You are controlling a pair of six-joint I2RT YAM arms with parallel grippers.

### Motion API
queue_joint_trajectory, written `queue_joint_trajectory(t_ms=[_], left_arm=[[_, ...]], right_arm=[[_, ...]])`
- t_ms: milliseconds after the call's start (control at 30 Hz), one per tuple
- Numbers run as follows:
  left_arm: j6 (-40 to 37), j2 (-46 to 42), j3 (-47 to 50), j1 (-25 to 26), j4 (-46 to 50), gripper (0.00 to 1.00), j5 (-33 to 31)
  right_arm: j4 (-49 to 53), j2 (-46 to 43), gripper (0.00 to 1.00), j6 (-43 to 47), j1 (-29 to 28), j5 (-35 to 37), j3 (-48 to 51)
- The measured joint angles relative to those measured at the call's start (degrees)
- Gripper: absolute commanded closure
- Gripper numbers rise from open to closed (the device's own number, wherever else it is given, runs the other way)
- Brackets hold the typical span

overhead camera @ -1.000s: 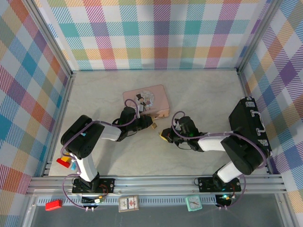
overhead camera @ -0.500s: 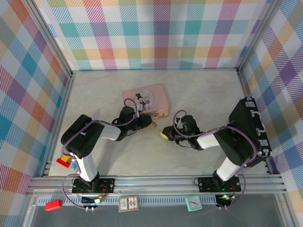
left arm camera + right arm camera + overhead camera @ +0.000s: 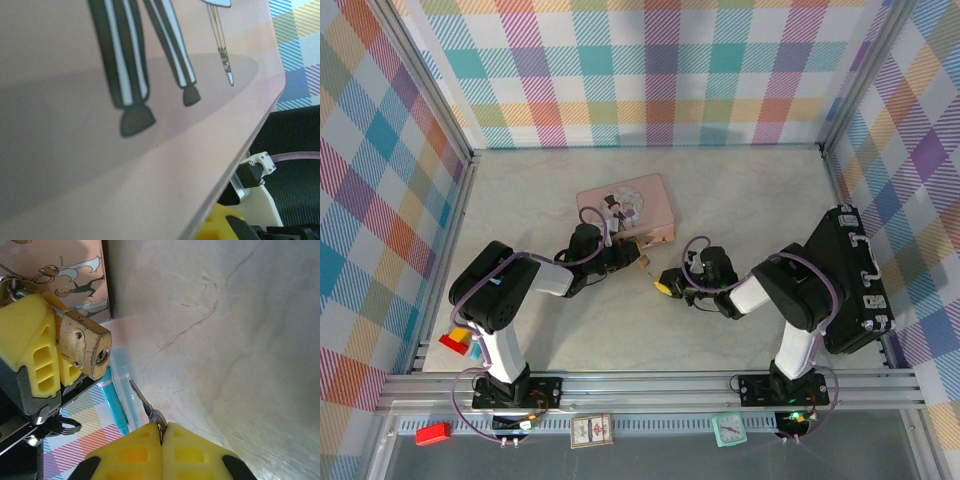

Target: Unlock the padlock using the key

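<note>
The brass padlock [image 3: 82,347] is clamped between my left gripper's yellow fingers [image 3: 35,352], its keyhole end facing the key. In the top view the padlock [image 3: 644,263] sits at the tip of the left gripper [image 3: 635,261], just in front of the pink tin [image 3: 627,208]. My right gripper [image 3: 161,437] is shut on the head of the small silver key [image 3: 146,402]. The key's blade points up toward the padlock and stops a short gap below the keyhole, not touching it. The right gripper [image 3: 663,284] lies just right of the padlock. The tin's lid [image 3: 125,150] covers most of the left wrist view.
A black case [image 3: 850,280] stands along the right wall behind the right arm. A small red and yellow block [image 3: 454,343] lies at the left edge by the left arm's base. Plaid walls enclose the marble table [image 3: 740,200] on three sides.
My right gripper has crept left with the key, closing the gap to the padlock. The left gripper and padlock have shifted only slightly.
</note>
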State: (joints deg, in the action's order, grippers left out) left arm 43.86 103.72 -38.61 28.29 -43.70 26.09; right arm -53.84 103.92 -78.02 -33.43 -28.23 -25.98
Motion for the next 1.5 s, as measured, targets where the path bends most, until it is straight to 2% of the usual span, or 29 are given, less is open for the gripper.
queue_joint_trajectory(t_ms=[367,1500], left_arm=[[0.26,0.04,0.00,0.00,-0.24,0.92,0.02],[1.36,0.70,0.61,-0.33,-3.41,0.92,0.42]], right_arm=[[-10.88,5.60,1.00,-4.15,0.48,-0.96,0.07],[-17.42,7.69,1.00,-6.03,1.95,-0.98,0.90]])
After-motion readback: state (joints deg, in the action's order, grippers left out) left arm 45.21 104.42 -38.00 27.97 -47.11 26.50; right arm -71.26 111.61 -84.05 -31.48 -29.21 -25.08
